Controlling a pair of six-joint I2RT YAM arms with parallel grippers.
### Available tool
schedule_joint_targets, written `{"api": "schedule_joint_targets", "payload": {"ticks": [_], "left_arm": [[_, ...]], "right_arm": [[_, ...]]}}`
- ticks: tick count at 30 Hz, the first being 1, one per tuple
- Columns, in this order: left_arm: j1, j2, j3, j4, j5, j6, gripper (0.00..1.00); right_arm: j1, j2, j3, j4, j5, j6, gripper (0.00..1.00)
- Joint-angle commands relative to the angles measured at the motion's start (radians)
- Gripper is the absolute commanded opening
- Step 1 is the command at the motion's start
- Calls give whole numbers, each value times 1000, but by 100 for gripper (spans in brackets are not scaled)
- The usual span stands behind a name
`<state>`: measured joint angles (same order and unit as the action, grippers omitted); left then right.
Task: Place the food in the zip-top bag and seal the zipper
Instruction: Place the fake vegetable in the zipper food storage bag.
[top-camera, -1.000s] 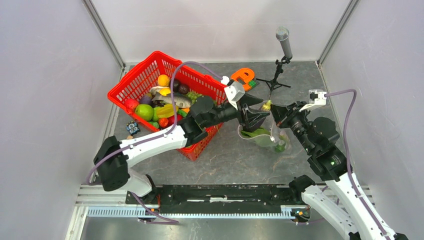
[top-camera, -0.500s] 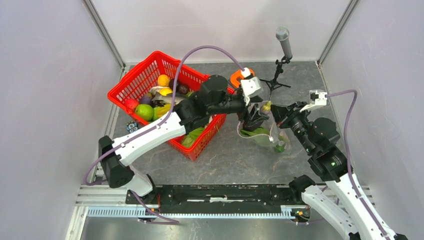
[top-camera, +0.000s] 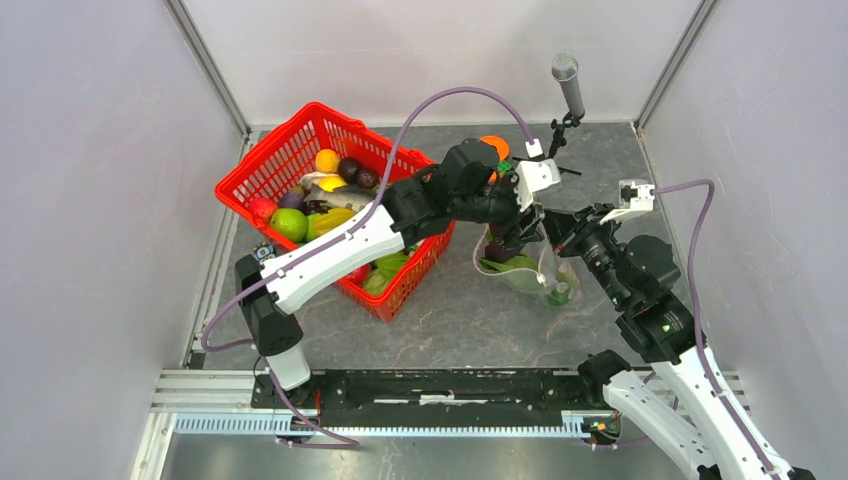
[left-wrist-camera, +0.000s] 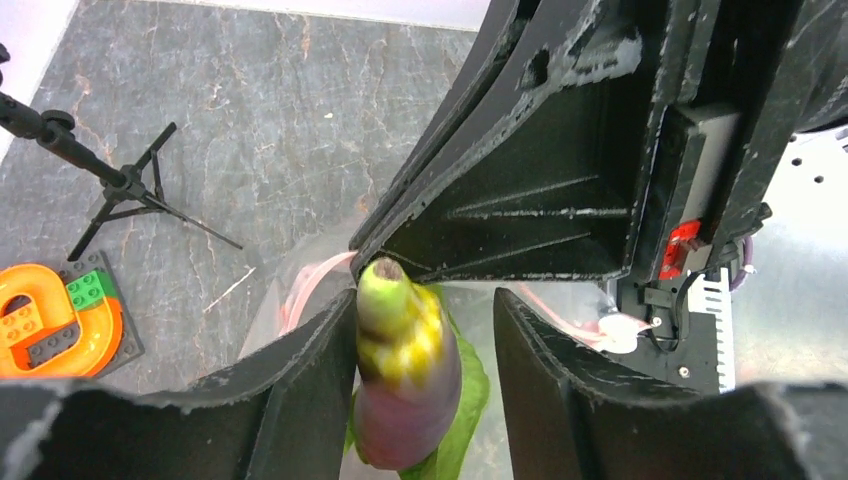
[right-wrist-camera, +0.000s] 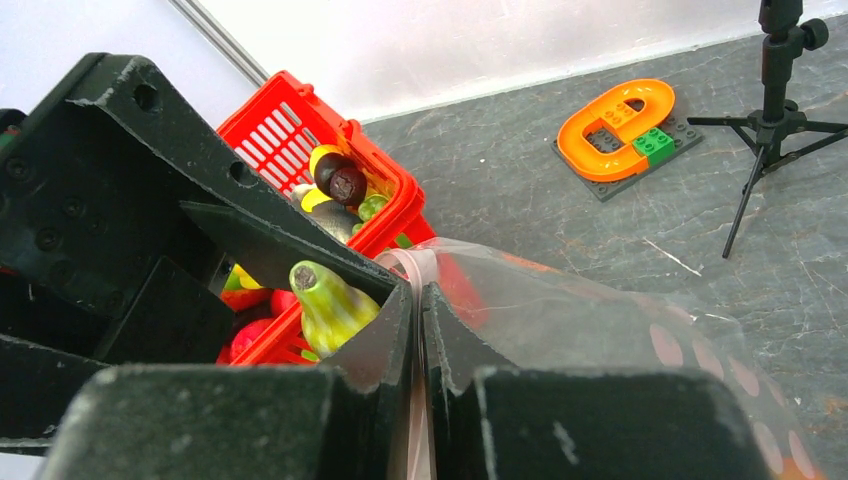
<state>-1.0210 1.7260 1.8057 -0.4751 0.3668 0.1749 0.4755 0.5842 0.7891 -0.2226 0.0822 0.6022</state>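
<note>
The clear dotted zip-top bag stands open on the table right of the basket, with a floppy green leaf inside. My right gripper is shut on the bag's mouth edge, and the pinkish zipper strip is pinched between its fingers. My left gripper hangs over the bag mouth with its jaws apart. A purple and yellow-green toy vegetable stands between them, leaning on one finger, with a gap to the other. The leaf lies under it. The vegetable also shows in the right wrist view.
The red mesh basket with several toy foods stands at the left, under my left arm. A microphone on a small tripod and an orange ring on a brick plate stand behind the bag. A small toy lies left of the basket.
My left arm has turned its wrist and lowered the gripper a little over the bag mouth. The right arm and the bag have not moved.
</note>
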Motion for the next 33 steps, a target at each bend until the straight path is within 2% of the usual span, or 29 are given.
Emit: {"api": "schedule_joint_targets", "payload": {"ticks": [1, 7, 9, 11, 13, 19, 24, 27, 31, 33], "left_arm": [[-14, 22, 97, -94, -36, 50, 50], [-14, 0, 79, -115, -81, 60, 22], [-14, -16, 66, -109, -88, 60, 18], [-14, -49, 25, -58, -116, 50, 13], [-14, -112, -73, 60, -122, 46, 7], [-14, -335, -473, 621, -54, 15, 2], [-13, -301, -501, 642, -69, -3, 2], [-12, -292, -555, 723, -83, -41, 2], [-13, -309, -758, 1072, -126, -121, 2], [-13, -298, -814, 1202, -164, -163, 2]], "right_arm": [[0, 0, 26, 43, -9, 6, 11], [0, 2, 21, 40, 1, -1, 11], [0, 5, 18, 43, 2, -1, 11], [0, 7, 14, 44, 0, -4, 11], [0, 11, 11, 45, -1, -2, 11], [0, 14, 23, 34, -7, -14, 12], [0, 46, 103, -93, 15, -99, 19], [0, 63, 151, -179, -13, -152, 25], [0, 21, 89, -172, 8, -149, 25], [0, 9, 65, -146, -62, -165, 28]]}}
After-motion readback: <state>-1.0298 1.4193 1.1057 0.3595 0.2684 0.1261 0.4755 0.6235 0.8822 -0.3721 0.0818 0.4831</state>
